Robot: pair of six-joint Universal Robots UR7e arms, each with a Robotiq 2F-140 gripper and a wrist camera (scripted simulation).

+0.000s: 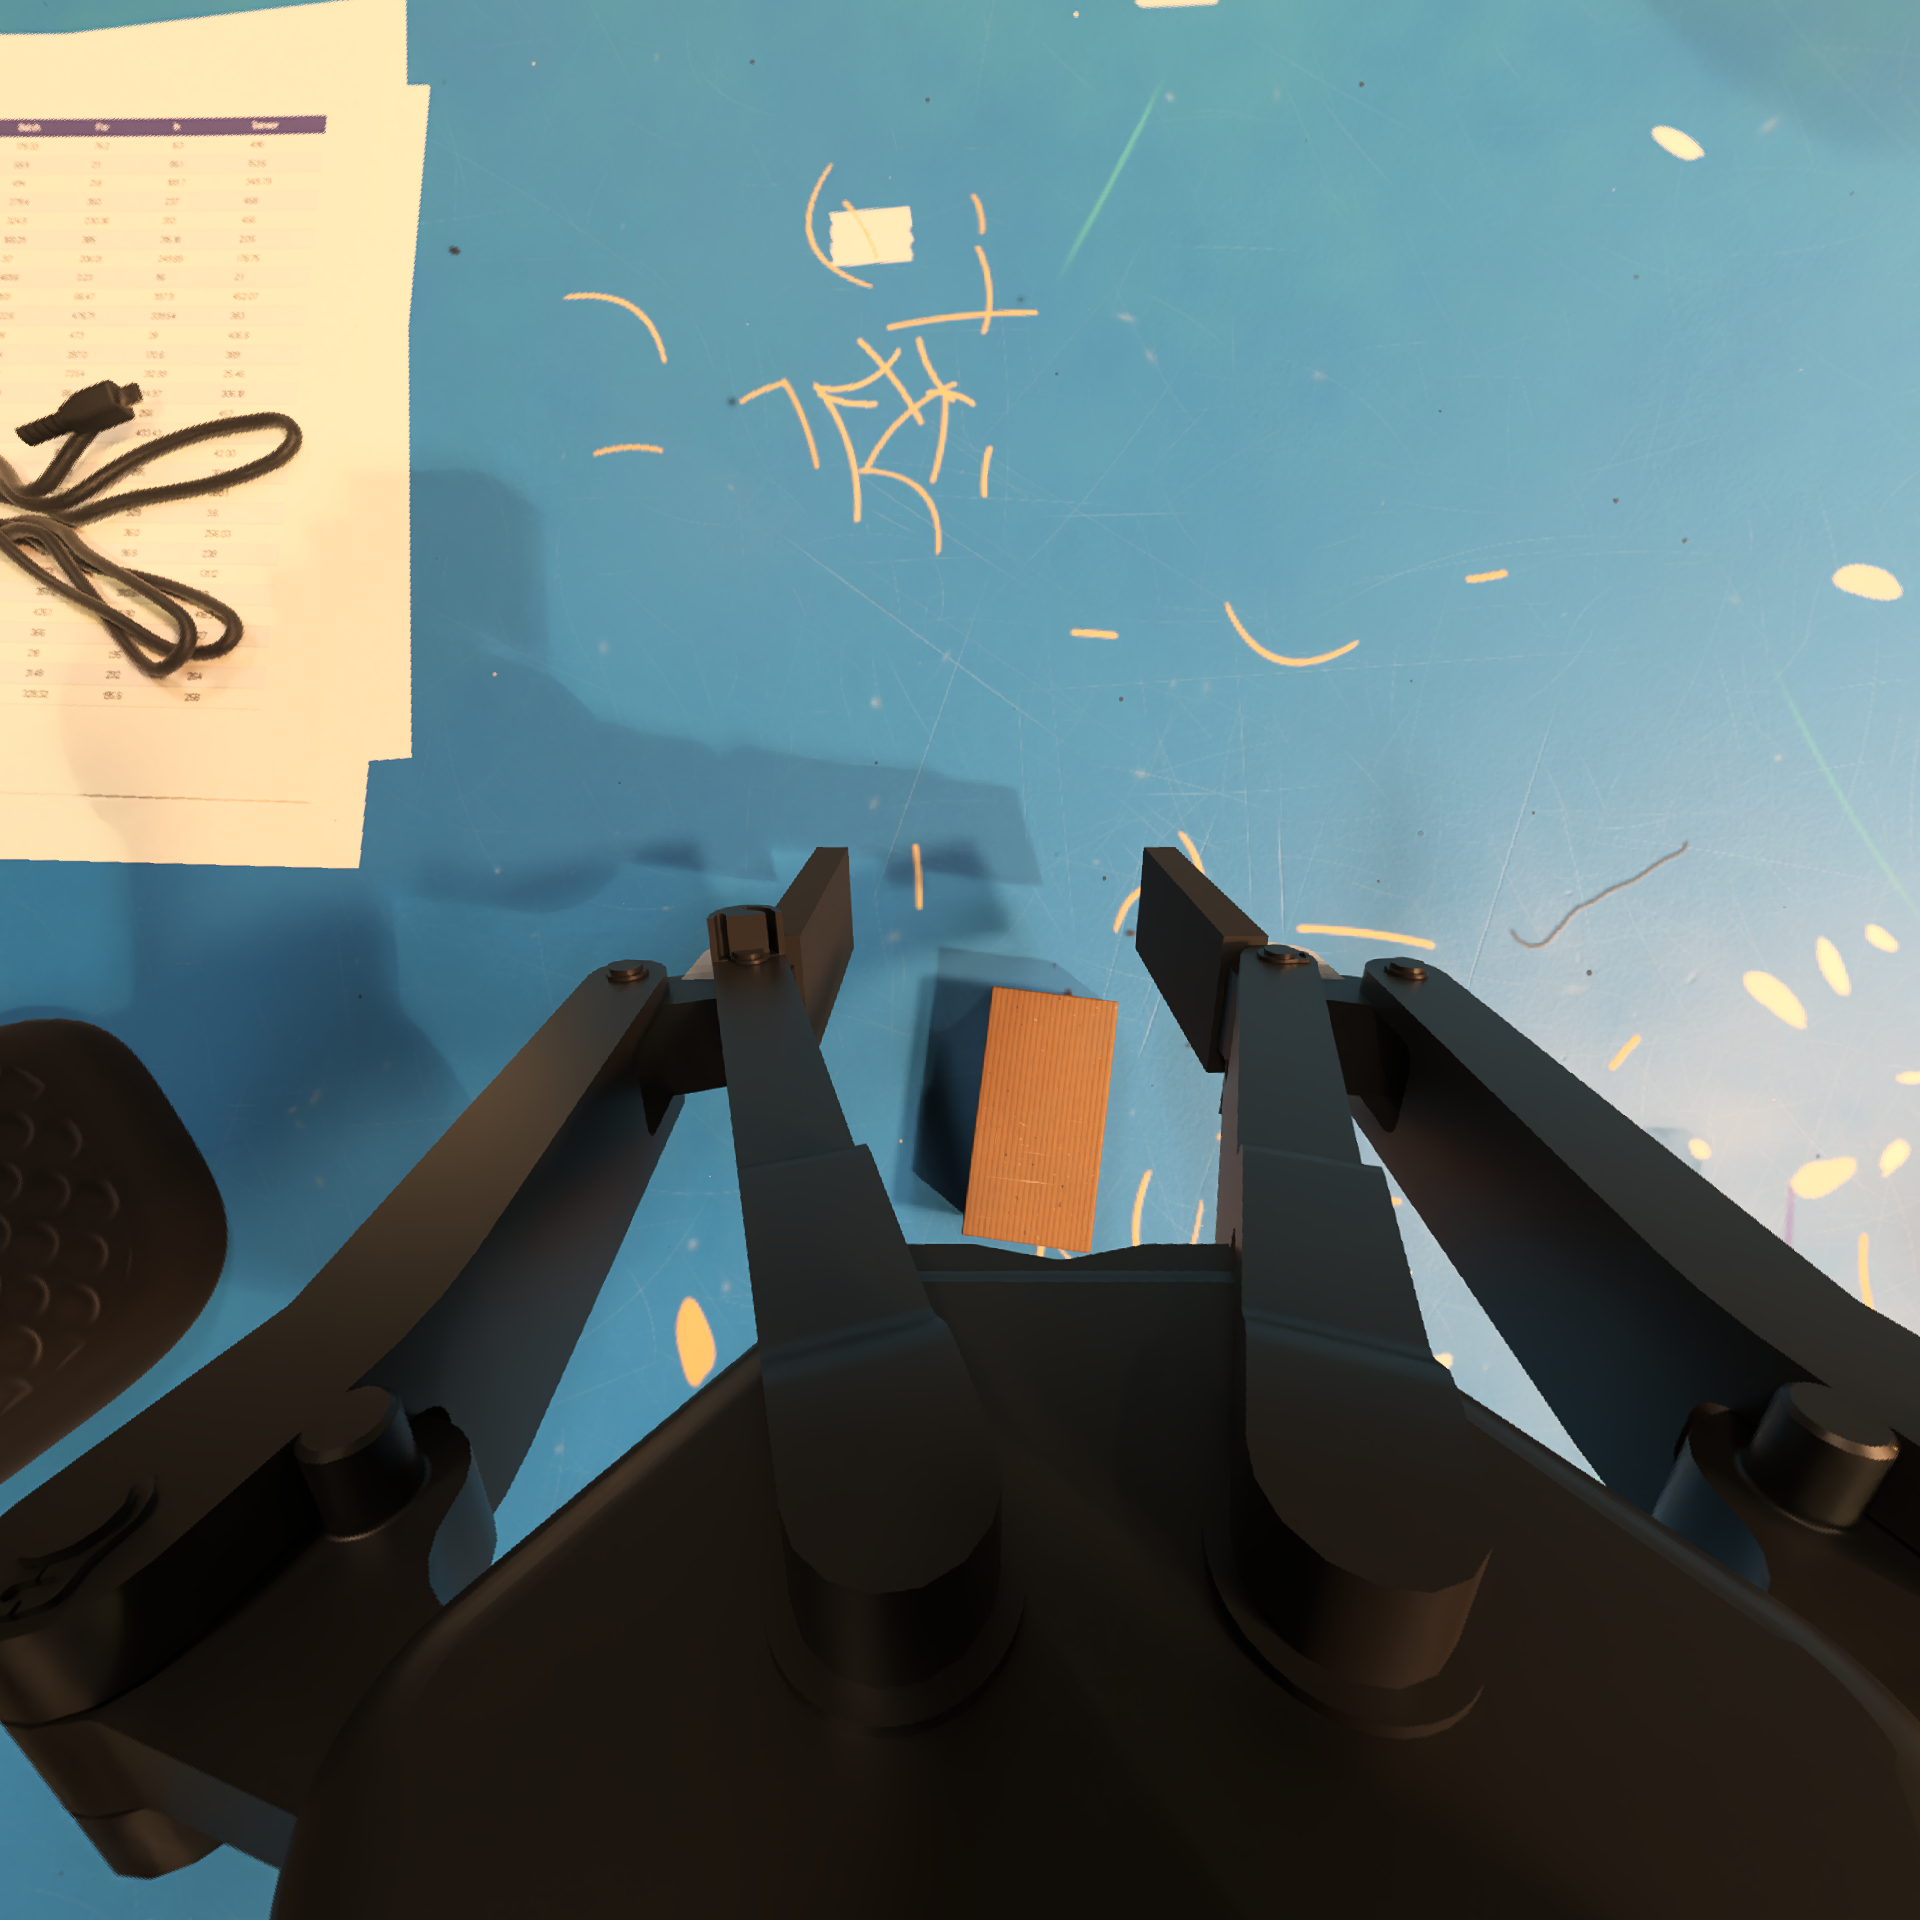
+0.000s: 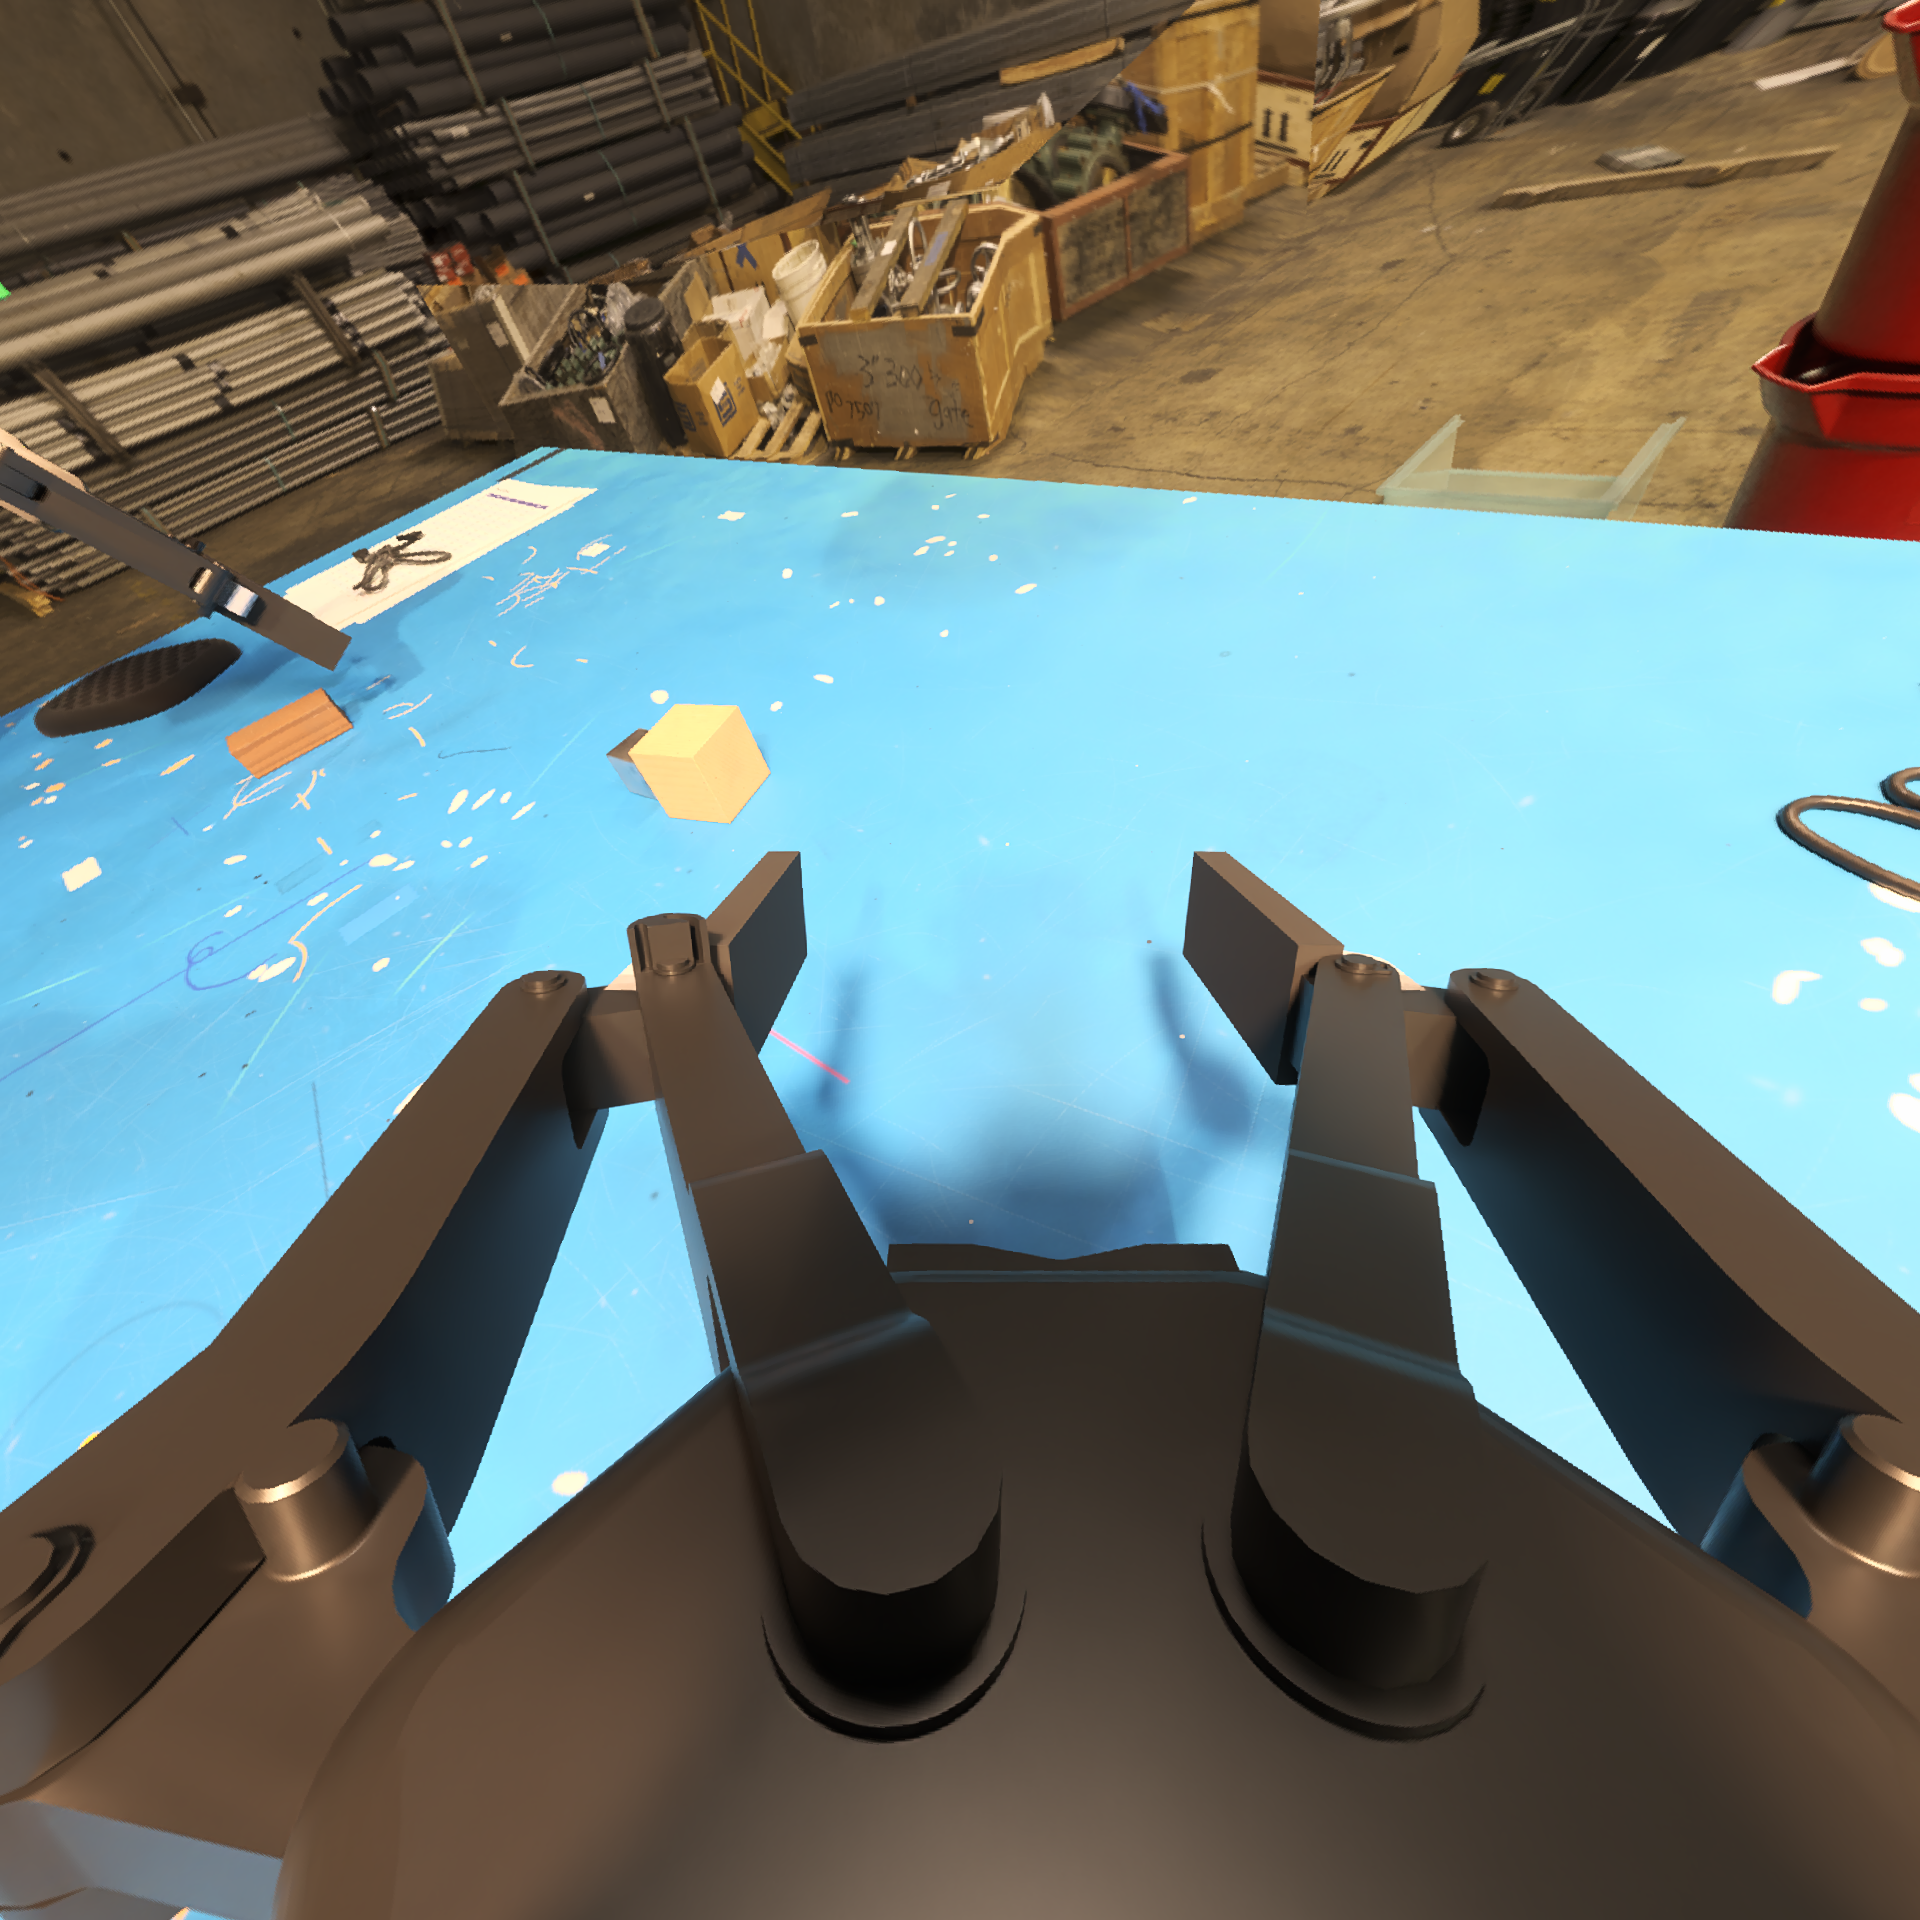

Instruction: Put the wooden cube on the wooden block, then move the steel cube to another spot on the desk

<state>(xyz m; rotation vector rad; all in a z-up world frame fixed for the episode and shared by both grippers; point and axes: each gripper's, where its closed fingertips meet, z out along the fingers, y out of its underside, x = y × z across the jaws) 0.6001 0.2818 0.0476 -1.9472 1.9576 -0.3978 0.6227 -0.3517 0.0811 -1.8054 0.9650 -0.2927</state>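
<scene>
The flat orange-brown wooden block [image 1: 1039, 1117] lies on the blue desk [image 1: 1351, 416] right below my left gripper [image 1: 992, 914], which is open and empty above it. In the right wrist view the block [image 2: 289, 732] sits at the far left. The pale wooden cube [image 2: 701, 762] stands in mid-desk, with the small steel cube [image 2: 631, 764] touching its left side, mostly hidden behind it. My right gripper [image 2: 997, 914] is open and empty, nearer than the cubes and a little to their right. The left gripper's fingers [image 2: 281, 623] hang over the block.
White printed sheets [image 1: 208, 436] with a coiled black cable [image 1: 135, 530] lie at the far left. A black dimpled oval pad [image 1: 94, 1205] lies beside the block. Another cable loop [image 2: 1849, 842] lies at the right edge. Beyond the desk [image 2: 1351, 727] stand crates, pipes and a red machine.
</scene>
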